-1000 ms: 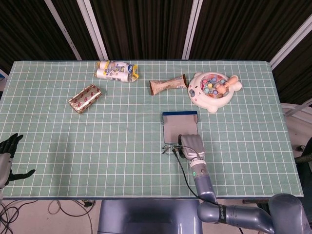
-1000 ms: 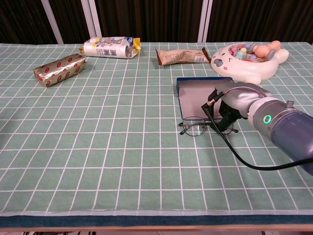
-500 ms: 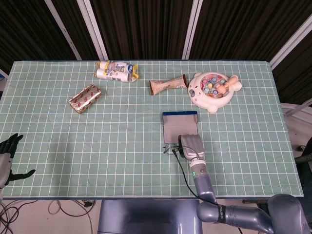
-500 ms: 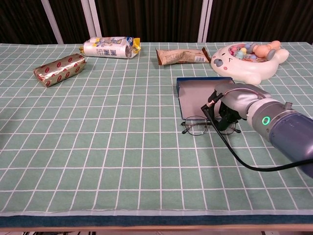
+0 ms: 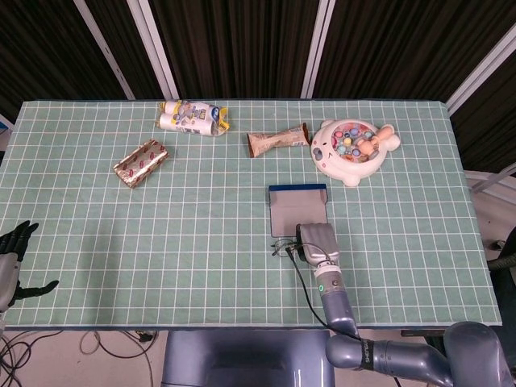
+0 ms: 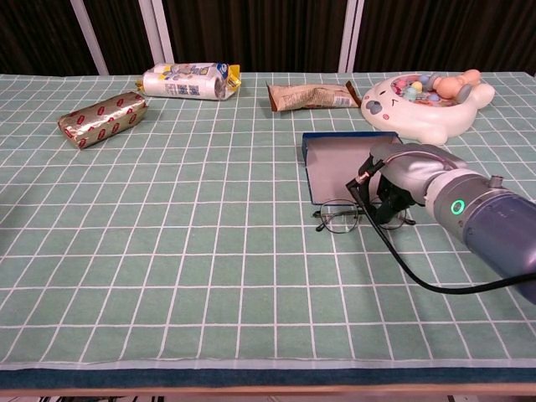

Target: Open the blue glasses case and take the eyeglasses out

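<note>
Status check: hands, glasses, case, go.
Right robot hand on eyeglasses, just off the open glasses case. Left robot hand open, idle at table edge. Nothing blocking.

A table (image 5: 97, 234) under a green cloth with a white grid fills both views. Behind its far edge hang dark pleated curtains (image 5: 234, 48) crossed by pale slanted bars (image 5: 149, 44). Cables (image 5: 32, 351) lie on the floor at the near left corner.

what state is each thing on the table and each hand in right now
glasses case: open, lying flat
eyeglasses: out of the case, on the cloth in front of it
right hand: over the eyeglasses' right side, grip hidden
left hand: holds nothing, fingers apart, over the table's left side
</note>
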Robot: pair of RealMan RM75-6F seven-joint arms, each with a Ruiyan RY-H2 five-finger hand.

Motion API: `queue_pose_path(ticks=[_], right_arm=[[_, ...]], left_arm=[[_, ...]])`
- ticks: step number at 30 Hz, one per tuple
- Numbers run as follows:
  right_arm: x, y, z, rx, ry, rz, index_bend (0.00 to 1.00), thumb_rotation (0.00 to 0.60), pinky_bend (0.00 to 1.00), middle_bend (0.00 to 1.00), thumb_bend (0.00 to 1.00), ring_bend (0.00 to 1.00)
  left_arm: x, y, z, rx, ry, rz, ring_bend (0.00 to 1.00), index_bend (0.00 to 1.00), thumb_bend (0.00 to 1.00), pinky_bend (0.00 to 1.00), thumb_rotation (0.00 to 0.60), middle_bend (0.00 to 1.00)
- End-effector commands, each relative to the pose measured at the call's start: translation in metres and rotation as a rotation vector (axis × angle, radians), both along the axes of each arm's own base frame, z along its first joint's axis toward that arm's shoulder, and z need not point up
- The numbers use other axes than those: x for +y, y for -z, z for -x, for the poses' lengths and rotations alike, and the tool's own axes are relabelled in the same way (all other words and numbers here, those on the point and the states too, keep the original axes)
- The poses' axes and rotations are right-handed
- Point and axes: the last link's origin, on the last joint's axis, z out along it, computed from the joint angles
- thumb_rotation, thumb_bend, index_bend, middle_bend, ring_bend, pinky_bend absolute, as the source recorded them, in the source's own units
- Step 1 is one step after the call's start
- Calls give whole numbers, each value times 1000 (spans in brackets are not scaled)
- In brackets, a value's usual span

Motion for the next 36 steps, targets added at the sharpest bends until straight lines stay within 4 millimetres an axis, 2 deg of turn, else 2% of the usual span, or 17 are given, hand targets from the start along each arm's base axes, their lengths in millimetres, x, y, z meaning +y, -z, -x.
queue_pose_path(ticks=[1, 10, 22, 36], right_arm=[[0, 0, -1, -2, -2, 0, 640, 600, 769, 881, 590, 828], [2, -4, -14, -38, -26, 3, 660, 600, 769, 882, 619, 828], [15, -7, -36, -107, -7, -20, 661, 600, 769, 882, 620, 828], [29, 10, -67, -161, 18, -36, 661, 600, 769, 882, 639, 828]], left_arm=[[0, 0, 0, 0, 0, -1, 0, 0, 74, 0, 600, 0], [0, 0, 0, -2, 1, -1, 0, 0, 74, 0, 600, 0], [0, 0, -1, -2, 1, 0, 0, 0, 74, 0, 600, 0], [0, 0, 0, -4, 2, 1, 0, 0, 74, 0, 600, 0]])
